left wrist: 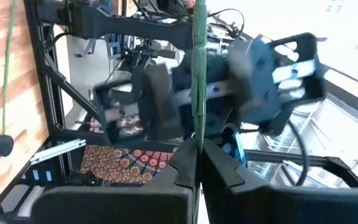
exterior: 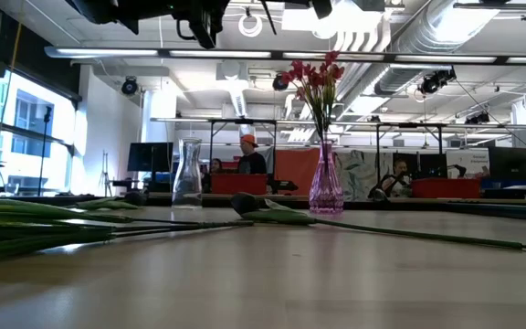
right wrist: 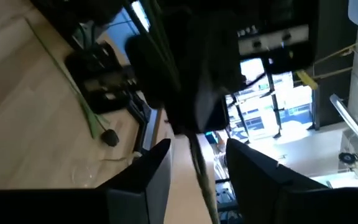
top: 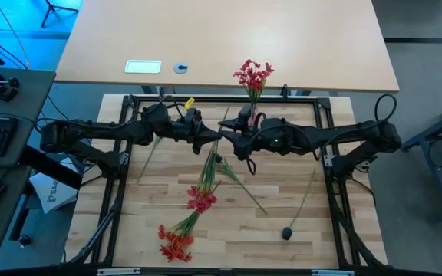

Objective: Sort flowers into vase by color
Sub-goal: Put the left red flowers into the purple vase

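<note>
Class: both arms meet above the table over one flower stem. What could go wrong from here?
1. The left gripper is shut on the stem while the right gripper stands open around it: a mistimed handover could drop it.
2. The grippers sit close together and might collide.

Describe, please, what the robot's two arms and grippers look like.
Both arms are matte black, built of jointed segments with black cables looping along them. The left gripper and right gripper each end in two flat, dark, blocky fingers. A small green light shows on the right arm.
</note>
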Motion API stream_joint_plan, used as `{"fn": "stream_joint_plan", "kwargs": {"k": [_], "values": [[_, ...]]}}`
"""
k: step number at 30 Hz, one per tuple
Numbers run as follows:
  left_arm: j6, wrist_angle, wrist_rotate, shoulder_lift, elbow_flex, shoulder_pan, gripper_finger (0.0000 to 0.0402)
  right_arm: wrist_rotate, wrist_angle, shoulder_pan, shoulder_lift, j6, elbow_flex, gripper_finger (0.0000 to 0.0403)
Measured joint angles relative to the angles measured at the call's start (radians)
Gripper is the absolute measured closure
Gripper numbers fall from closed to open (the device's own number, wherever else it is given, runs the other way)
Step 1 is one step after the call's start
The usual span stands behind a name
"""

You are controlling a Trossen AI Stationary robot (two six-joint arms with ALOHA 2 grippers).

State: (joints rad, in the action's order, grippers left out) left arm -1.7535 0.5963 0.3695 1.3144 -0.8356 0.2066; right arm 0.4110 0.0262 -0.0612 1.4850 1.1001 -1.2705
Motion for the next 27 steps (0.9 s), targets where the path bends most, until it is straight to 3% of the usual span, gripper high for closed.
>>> {"fn": "stream_joint_plan", "kwargs": {"k": [27], "values": [[0.033,-0.010,0.000,0.000,0.000,0.003,0.0401,0.054,0.005,-0.005,0.024,-0.012,0.000,0.0396]]}}
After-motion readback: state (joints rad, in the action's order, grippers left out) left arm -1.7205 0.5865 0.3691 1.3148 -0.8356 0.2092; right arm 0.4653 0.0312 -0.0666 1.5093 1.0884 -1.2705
